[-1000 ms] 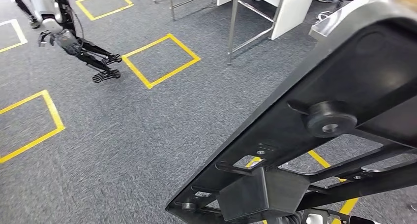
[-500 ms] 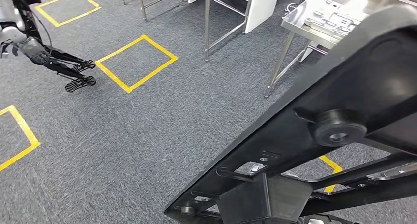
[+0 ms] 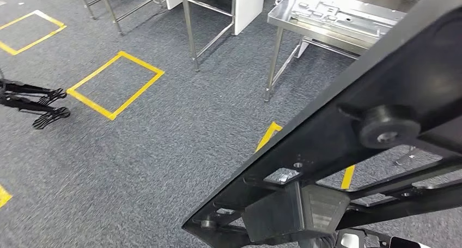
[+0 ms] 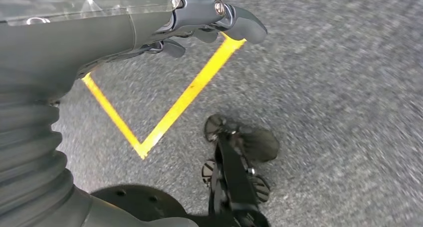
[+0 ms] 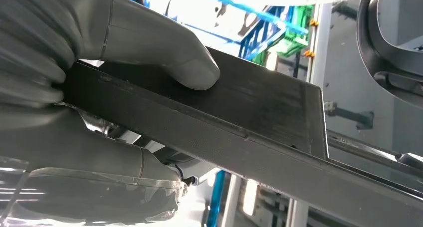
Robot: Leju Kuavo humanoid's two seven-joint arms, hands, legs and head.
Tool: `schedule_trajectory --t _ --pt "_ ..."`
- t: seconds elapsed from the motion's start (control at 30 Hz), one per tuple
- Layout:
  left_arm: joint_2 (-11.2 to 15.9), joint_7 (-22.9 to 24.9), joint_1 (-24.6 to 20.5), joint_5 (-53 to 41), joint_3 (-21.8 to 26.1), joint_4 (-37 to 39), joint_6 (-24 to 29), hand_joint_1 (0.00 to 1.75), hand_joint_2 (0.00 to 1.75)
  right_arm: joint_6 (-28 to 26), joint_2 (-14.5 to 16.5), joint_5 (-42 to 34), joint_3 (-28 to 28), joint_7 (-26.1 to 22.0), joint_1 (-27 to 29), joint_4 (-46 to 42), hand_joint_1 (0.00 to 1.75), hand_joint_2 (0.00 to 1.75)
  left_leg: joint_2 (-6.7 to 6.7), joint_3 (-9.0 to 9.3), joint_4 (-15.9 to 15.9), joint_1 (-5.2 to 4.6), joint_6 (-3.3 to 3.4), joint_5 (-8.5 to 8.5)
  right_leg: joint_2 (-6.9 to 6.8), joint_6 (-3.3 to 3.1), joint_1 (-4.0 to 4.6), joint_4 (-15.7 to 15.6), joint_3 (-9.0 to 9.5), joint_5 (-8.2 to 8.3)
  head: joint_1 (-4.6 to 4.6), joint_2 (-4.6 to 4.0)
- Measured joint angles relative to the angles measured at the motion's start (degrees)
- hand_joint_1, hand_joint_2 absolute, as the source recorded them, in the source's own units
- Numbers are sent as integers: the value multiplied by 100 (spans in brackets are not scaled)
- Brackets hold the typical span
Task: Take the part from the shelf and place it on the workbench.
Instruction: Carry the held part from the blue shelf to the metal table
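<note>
One large black plastic part [image 3: 376,95] with a ribbed, open-framed underside crosses the lower right of my head view, slanting up toward the far right. It carries a round black knob [image 3: 388,126] with a small hole in its face, several cut-out windows between thin struts, and a boxy block near its lower end. I can read no brand, label or writing on it or anywhere around it.

At my right wrist, my right hand [image 5: 75,87] clamps the part's flat edge: my thick grey thumb [image 5: 164,50] presses on one face and my fingers [image 5: 85,159] wrap the other, so the part hangs in the air in my grasp, well above the grey carpet [image 3: 163,150].

My left hand [image 4: 199,22] hangs over the carpet with its fingers loosely curved and apart, gripping nothing.

Yellow tape squares [image 3: 115,84] mark the floor. Ahead stands a stainless steel workbench [image 3: 327,24] on thin metal legs, with grey parts lying on its top.
</note>
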Motion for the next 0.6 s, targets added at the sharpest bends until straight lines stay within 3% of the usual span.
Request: schedule_trajectory --t 0.07,0.13,0.2,0.27,0.33,0.37,0.4,0.43,0.5,0.53,0.6 --pt "2 -11 -12 -2 -1 0 -12 0 175 -21 -5 -68 0 1 -116 61 175 175 -124 119 -292 2 45 45 98 66 -1 33 -45 -1 3 0" --pt "-1 -18 -31 -1 -1 1 -8 0 175 -41 -29 -181 3 1 -219 127 175 175 -48 121 -322 -11 123 73 164 141 -13 19 -76 20 4 0" --pt "-2 -27 -53 8 0 2 5 0 175 -57 -89 -341 9 0 -365 205 175 175 57 140 -375 -6 209 113 -8 200 -16 150 -149 -72 22 0" --pt "2 -37 -54 31 1 2 19 0 175 -60 -167 -502 18 -1 -544 292 175 175 179 142 -405 -9 259 129 -306 238 -15 710 -420 -379 52 0" --pt "11 -41 -41 54 2 2 24 0 175 -69 -242 -625 34 0 -680 386 175 175 309 133 -403 -23 274 121 -419 266 -31 1454 -792 -677 63 0" --pt "17 -41 -39 59 3 2 24 0 175 -80 -278 -671 46 1 -728 431 175 175 374 133 -402 -27 274 115 -434 270 -36 1632 -884 -695 63 0" --pt "21 -40 -41 60 3 2 20 0 175 -98 -308 -707 61 4 -774 466 175 175 435 139 -401 -30 271 109 -451 266 -38 1574 -859 -598 64 0" --pt "25 -38 -45 62 3 2 16 0 175 -118 -332 -734 74 9 -821 494 175 175 491 152 -401 -33 262 100 -488 250 -34 1278 -713 -408 65 0" --pt "27 -28 -53 73 5 2 7 0 175 -151 -362 -772 104 19 -924 533 175 175 592 189 -401 -50 231 73 -675 187 5 438 -288 -53 63 0" --pt "27 -23 -54 83 6 2 5 0 175 -157 -368 -786 122 22 -976 550 175 175 636 202 -401 -62 206 60 -754 150 32 150 -151 33 62 0" --pt "28 -13 -56 106 11 2 3 0 175 -158 -377 -820 165 27 -1059 590 175 175 727 222 -410 -77 146 41 -773 96 78 -15 -92 35 58 0"
